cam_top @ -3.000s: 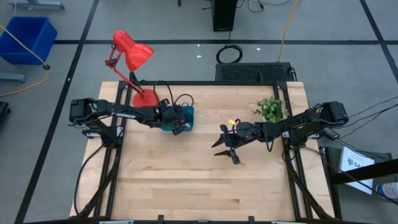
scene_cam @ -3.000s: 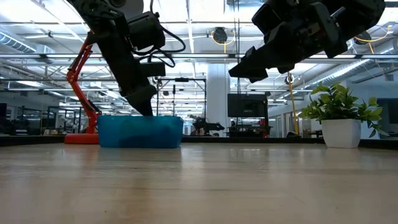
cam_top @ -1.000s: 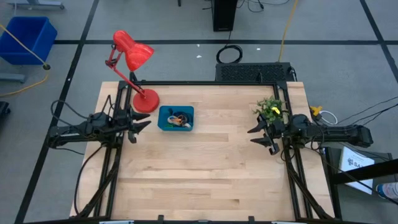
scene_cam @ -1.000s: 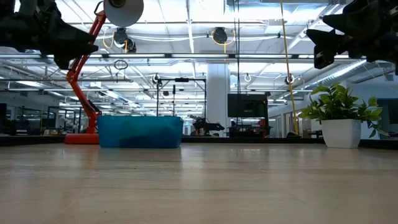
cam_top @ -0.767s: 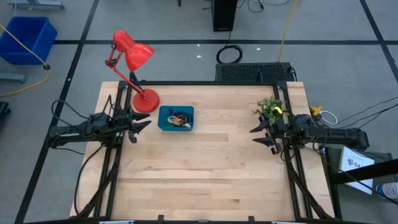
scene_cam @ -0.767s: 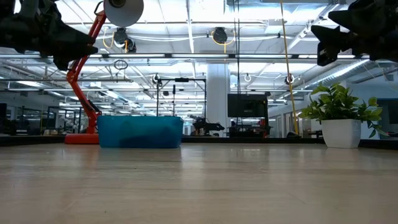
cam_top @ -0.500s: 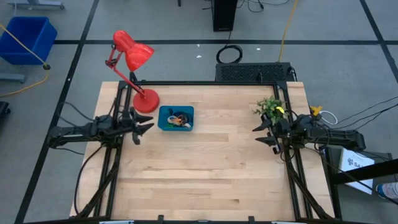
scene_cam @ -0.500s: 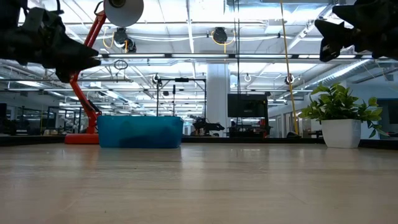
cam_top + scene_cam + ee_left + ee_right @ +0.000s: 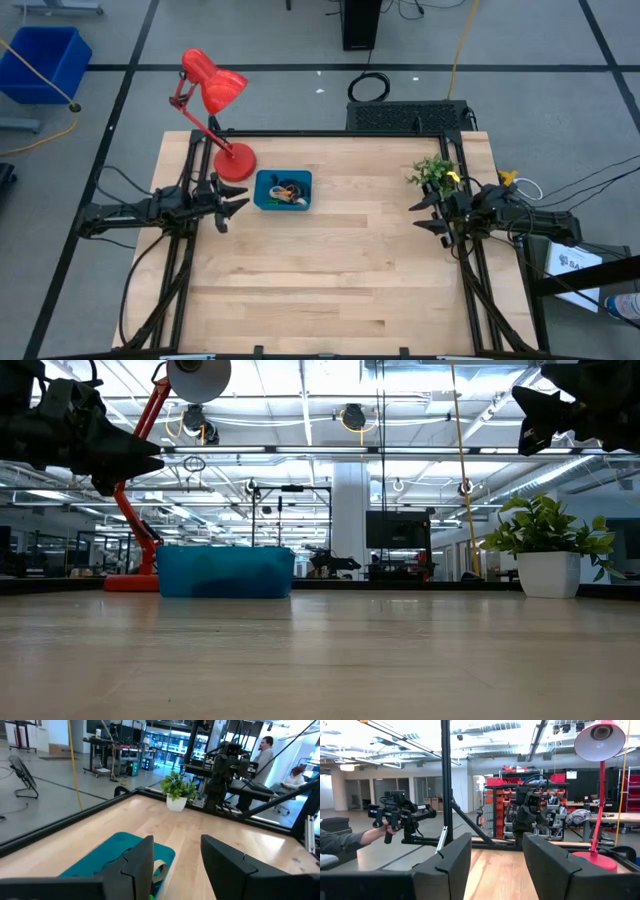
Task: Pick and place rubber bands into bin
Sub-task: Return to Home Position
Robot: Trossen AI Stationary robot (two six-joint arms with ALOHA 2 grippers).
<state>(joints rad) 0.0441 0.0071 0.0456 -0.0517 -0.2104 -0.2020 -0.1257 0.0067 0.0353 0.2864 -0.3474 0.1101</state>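
One bin (image 9: pixel 260 200) is seen on the table (image 9: pixel 330 280), near the far edge and left of its middle, just beside the base of the one red lamp (image 9: pixel 212 88). The rubber bands (image 9: pixel 287 191) are heaped inside it as a tangle whose number cannot be told. One potted plant (image 9: pixel 434 175) stands toward the far right corner.

Three seconds ago the left gripper (image 9: pixel 238 205) was lowered into the bin and the right gripper (image 9: pixel 418 214) was held over the table's middle. Both are now drawn back, to the left and right edges. The fingers of each are spread apart, and nothing is held or touched.
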